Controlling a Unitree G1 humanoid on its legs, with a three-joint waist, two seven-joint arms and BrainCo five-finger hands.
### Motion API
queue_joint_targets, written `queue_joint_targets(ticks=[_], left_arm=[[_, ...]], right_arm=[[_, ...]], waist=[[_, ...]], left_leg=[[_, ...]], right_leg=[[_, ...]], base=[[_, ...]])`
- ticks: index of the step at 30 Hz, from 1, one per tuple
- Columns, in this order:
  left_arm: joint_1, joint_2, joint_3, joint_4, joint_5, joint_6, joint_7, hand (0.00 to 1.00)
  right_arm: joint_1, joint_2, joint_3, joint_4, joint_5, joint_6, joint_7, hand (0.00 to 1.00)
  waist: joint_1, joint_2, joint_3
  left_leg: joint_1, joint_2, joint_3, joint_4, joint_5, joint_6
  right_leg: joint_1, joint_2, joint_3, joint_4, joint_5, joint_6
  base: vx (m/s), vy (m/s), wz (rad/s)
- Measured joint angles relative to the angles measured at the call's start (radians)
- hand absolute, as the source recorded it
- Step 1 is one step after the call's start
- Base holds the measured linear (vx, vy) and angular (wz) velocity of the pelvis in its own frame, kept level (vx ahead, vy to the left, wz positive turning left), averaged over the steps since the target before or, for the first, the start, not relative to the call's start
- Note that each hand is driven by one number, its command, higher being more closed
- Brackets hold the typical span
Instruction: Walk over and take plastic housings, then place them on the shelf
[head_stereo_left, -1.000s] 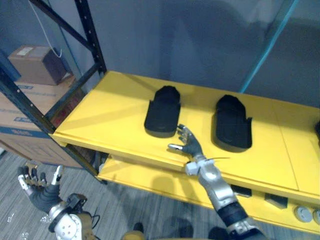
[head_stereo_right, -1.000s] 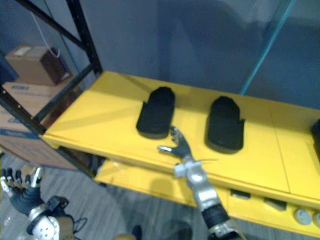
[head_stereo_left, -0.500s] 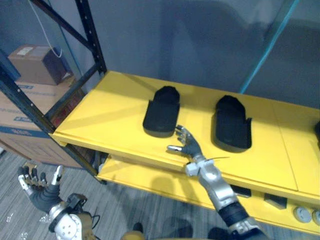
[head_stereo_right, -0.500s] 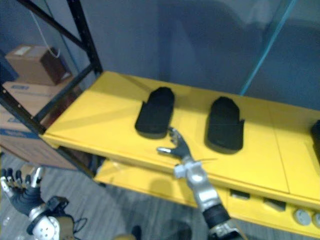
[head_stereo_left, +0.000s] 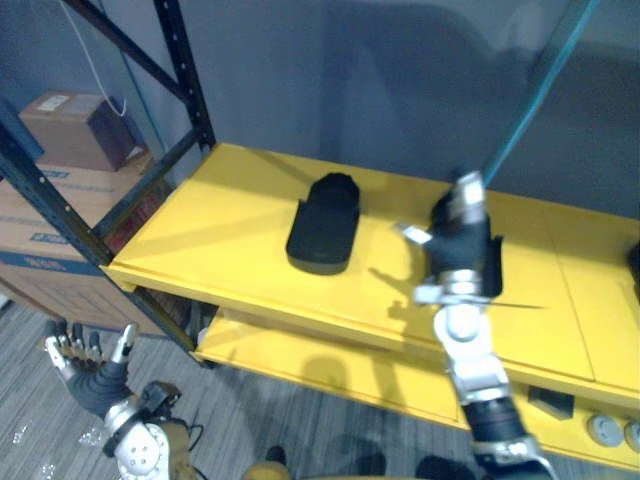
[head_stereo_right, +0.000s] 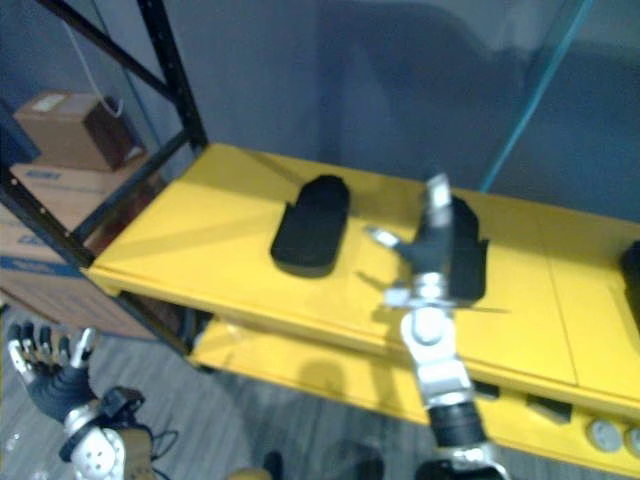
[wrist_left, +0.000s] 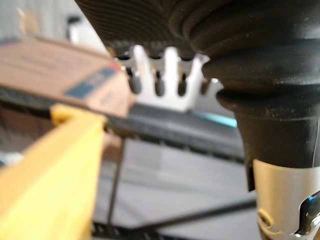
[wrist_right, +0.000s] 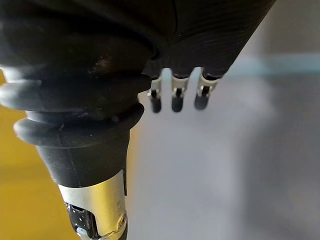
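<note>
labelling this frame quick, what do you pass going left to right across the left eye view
cardboard boxes → black shelf post → black housing on the yellow shelf → right hand, fingers open and raised → dark object at the right edge

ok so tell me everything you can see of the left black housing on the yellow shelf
The left housing is a matte black, plastic-looking shell, long and narrow, rounded at its far end and wider with stepped sides at its near end. It lies flat on the upper yellow shelf, its long axis running front to back, nearer the back edge. Only the shelf touches it. The right hand is raised open to its right, clear of it, in front of the second housing.
</note>
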Motion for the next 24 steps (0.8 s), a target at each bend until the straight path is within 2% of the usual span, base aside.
queue_joint_targets(ticks=[4,8,12,14,16,18,21,24], left_arm=[[-0.010,0.007,-0.014,-0.036,0.000,0.000,-0.021,0.00],[-0.029,0.006,-0.047,-0.094,-0.003,0.000,-0.039,0.00],[-0.025,0.006,-0.085,-0.168,-0.010,-0.009,-0.108,0.00],[-0.030,0.008,-0.137,-0.202,-0.012,-0.026,-0.170,0.00],[-0.036,0.009,-0.198,-0.226,-0.014,-0.040,-0.204,0.00],[-0.070,0.010,-0.256,-0.227,-0.015,-0.038,-0.227,0.00],[-0.159,0.035,-0.359,-0.198,-0.033,-0.010,-0.236,0.00],[-0.212,0.050,-0.389,-0.152,-0.052,0.048,-0.223,0.00]], right_arm=[[0.157,0.002,-0.135,-0.106,0.063,-0.004,-0.009,0.00],[0.347,0.101,-0.188,-0.148,0.118,-0.005,0.013,0.00],[0.437,0.159,-0.187,-0.148,0.118,0.003,0.008,0.00],[0.440,0.167,-0.198,-0.148,0.124,0.011,-0.027,0.00],[0.452,0.175,-0.216,-0.146,0.127,0.026,-0.057,0.00],[0.474,0.181,-0.248,-0.146,0.132,0.031,-0.078,0.00],[0.518,0.191,-0.302,-0.146,0.158,0.033,-0.099,0.00],[0.555,0.196,-0.315,-0.149,0.157,0.029,-0.094,0.00]], waist=[[-0.047,0.005,-0.017],[-0.104,0.028,-0.026],[-0.118,0.041,-0.030],[-0.134,0.047,-0.033],[-0.137,0.049,-0.033],[-0.157,0.050,-0.033],[-0.203,0.053,-0.031],[-0.235,0.068,-0.028]], left_leg=[[0.008,0.007,0.050,0.000,-0.014,0.001],[0.023,0.016,0.096,0.000,-0.022,-0.004],[0.042,0.030,0.146,-0.004,-0.036,-0.012],[0.041,0.034,0.178,-0.004,-0.039,-0.015],[0.045,0.039,0.211,0.000,-0.043,-0.020],[0.047,0.043,0.237,0.000,-0.047,-0.024],[0.078,0.054,0.312,0.000,-0.067,-0.036],[0.110,0.067,0.388,0.022,-0.099,-0.051]], right_leg=[[-0.020,0.003,0.047,-0.001,0.000,0.000],[-0.034,0.012,0.094,-0.001,0.006,0.000],[-0.046,0.026,0.143,-0.004,0.006,-0.002],[-0.069,0.033,0.187,-0.005,0.010,-0.006],[-0.089,0.040,0.221,-0.005,0.016,-0.009],[-0.105,0.047,0.247,-0.005,0.023,-0.012],[-0.119,0.065,0.322,-0.007,0.029,-0.014],[-0.136,0.089,0.409,-0.008,0.032,-0.017]], base=[[0.00,0.017,-0.39],[0.02,0.012,-0.32],[0.01,0.001,-0.40],[0.01,0.009,-0.42],[0.02,0.008,-0.46],[0.03,-0.001,-0.47],[0.02,-0.004,-0.66],[0.03,0.002,-0.80]])
